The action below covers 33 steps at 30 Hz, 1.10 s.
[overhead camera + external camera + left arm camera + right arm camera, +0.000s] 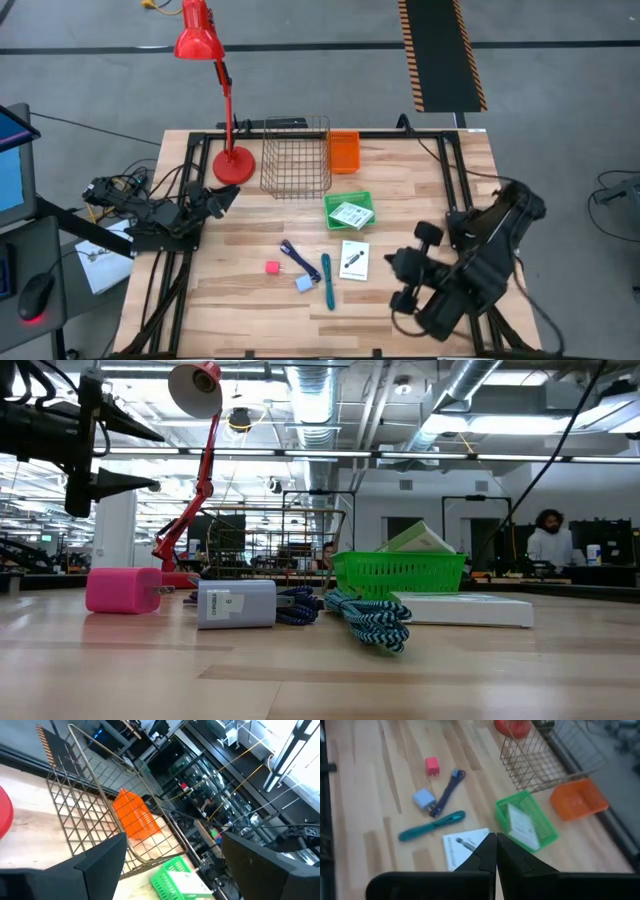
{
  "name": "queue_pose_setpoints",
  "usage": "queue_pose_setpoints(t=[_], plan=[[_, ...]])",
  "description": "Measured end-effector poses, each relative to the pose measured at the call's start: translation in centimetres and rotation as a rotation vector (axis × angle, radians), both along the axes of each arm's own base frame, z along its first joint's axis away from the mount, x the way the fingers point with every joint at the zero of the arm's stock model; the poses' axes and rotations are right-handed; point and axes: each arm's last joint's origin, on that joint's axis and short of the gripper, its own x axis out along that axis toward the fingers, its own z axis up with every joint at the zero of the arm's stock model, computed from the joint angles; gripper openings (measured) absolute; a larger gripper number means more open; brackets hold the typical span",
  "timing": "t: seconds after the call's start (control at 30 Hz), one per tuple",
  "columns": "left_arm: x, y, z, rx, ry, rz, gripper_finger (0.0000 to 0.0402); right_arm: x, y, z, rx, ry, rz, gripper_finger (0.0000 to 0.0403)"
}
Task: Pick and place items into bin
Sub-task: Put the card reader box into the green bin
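On my table I count three baskets: one green bin, one orange bin and one wire basket. Two white cards lie in view, one inside the green bin and one flat on the wood. There is one teal cord, one dark blue cord, one pink cube and one pale-blue cube. One red lamp stands at the table's far edge. I have two arms, so two grippers: my left gripper and my right gripper. One person shows in the room behind.
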Motion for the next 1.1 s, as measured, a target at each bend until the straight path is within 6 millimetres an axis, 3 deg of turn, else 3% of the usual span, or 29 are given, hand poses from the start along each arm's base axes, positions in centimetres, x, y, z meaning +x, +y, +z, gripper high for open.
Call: queue_pose_setpoints(t=[0.2,0.33,0.5,0.63,0.83,1.1], plan=[[0.1,-0.2,0.1,-0.051,-0.047,-0.083,0.0314,-2.4,-2.9,1.4,-0.028,0.010,0.064,0.0000],[0.4,-0.8,0.7,0.035,-0.052,-0.300,0.0314,-3.7,-4.4,1.7,-0.011,0.017,0.073,0.0000],[0.8,-1.5,2.0,0.133,-0.092,-0.519,0.0312,-5.0,-5.6,0.7,0.036,0.003,0.004,0.0000],[1.7,-2.1,3.3,0.206,-0.003,-0.553,0.0305,-5.3,-5.8,-2.0,0.090,-0.019,-0.131,0.0000],[4.6,-3.4,5.5,0.308,0.169,-0.600,0.0302,-4.5,-4.3,-7.5,0.195,-0.083,-0.287,0.0000],[9.8,-5.7,6.9,0.453,0.417,-0.676,0.0302,-2.2,-1.2,-13.1,0.203,-0.089,-0.309,0.0000]])
